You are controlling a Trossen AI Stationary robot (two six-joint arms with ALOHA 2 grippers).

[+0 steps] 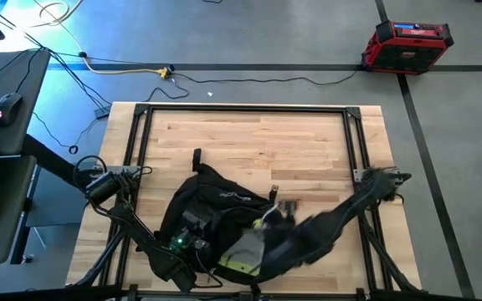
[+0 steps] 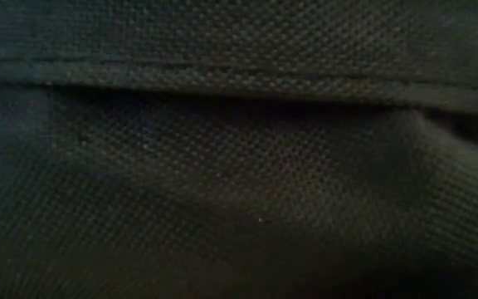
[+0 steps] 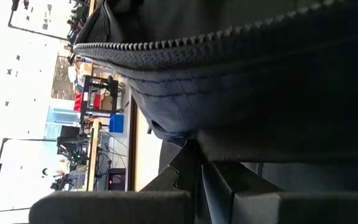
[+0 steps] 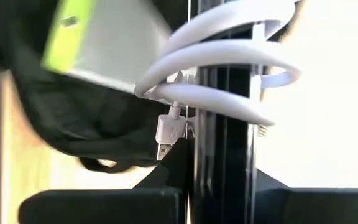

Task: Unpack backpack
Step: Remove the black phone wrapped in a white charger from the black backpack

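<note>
A: Where is the big black cloth backpack (image 1: 212, 209) seen?

B: It is seen lying on the pale wooden surface (image 1: 258, 138), near the front edge and a bit toward the left side. In the low view, nothing but its dark woven cloth (image 2: 239, 166) can be seen. Its zipper teeth (image 3: 185, 45) are seen up close in the left wrist view.

A: What is held by the right claw (image 4: 194, 118)?

B: A glossy black object with a white cable (image 4: 222, 59) wrapped around it is pinched between the two dark fingers (image 4: 104, 205). The claw is closed tight on it. From above, the right claw (image 1: 281, 209) is found just beside the right edge of the backpack.

A: And the see-through pouch with the bright yellow trim (image 1: 241, 255)?

B: It is seen at the front of the backpack, partly under the right arm. Its yellow edge (image 4: 67, 34) is also seen behind the cable.

A: What about the left claw (image 1: 192, 238)?

B: It is closed all the way and is pressed against the backpack cloth. Whether any cloth is pinched cannot be told.
</note>
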